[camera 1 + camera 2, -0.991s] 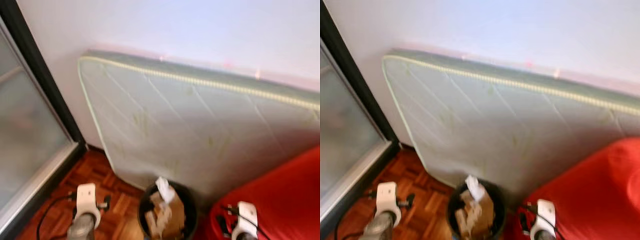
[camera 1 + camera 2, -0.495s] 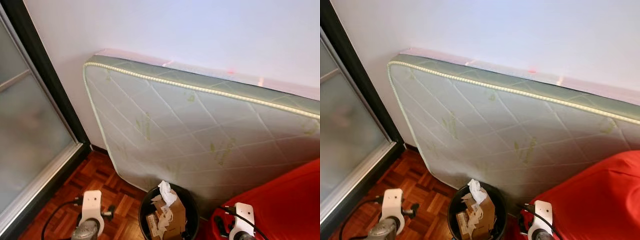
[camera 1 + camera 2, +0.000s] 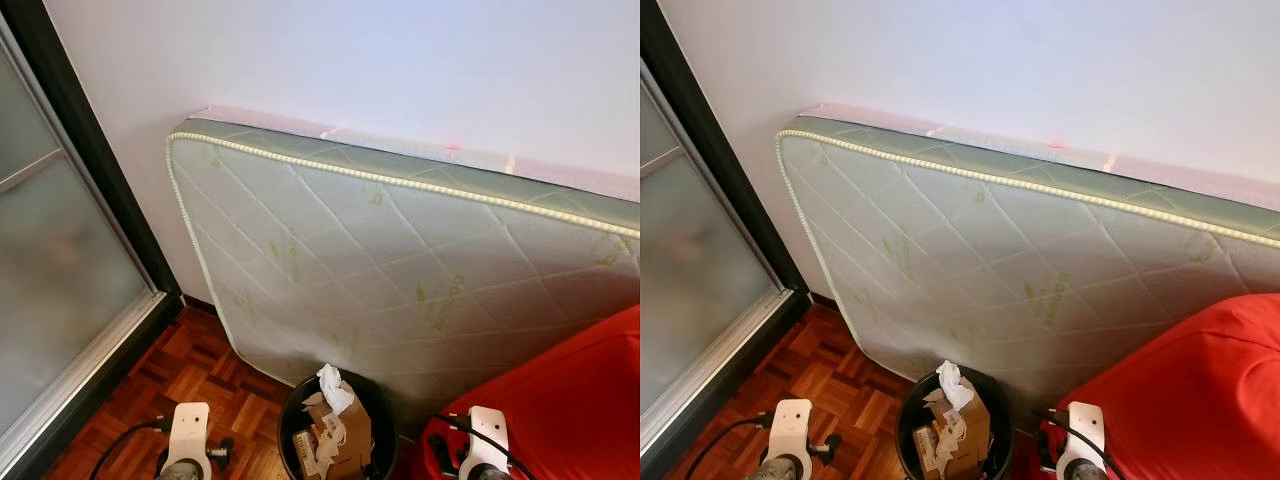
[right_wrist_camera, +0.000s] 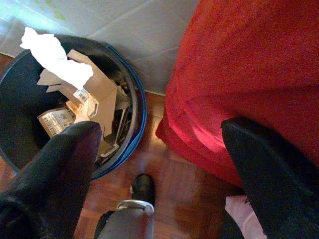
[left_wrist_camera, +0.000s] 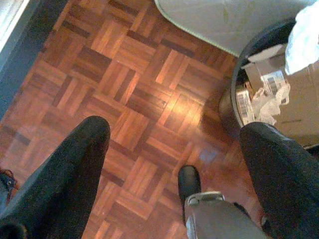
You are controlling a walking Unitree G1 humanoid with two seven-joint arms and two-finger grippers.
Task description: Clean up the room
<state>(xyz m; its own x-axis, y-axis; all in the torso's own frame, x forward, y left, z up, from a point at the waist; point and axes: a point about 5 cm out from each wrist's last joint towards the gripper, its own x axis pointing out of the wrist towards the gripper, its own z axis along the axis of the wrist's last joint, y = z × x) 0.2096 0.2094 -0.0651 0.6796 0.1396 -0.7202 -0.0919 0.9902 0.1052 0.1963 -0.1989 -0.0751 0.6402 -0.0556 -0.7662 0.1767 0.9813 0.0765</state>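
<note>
green logos on mattress [image 3: 400,270] too small to read, bin labels illegible

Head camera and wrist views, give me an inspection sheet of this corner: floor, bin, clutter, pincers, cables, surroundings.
Surface: wooden parquet floor, bare where seen.
Job's things: black trash bin holding cardboard and crumpled white paper, piled above the rim.
Clutter: nothing seen loose on the floor.
Pincers: left pincer open above the floor beside the bin; right pincer open between the bin and a red cushion. Both hold nothing.
Cables: black cable at the left wrist, another at the right wrist.
Surroundings: quilted mattress leaning on a white wall; frosted sliding door on the left.
</note>
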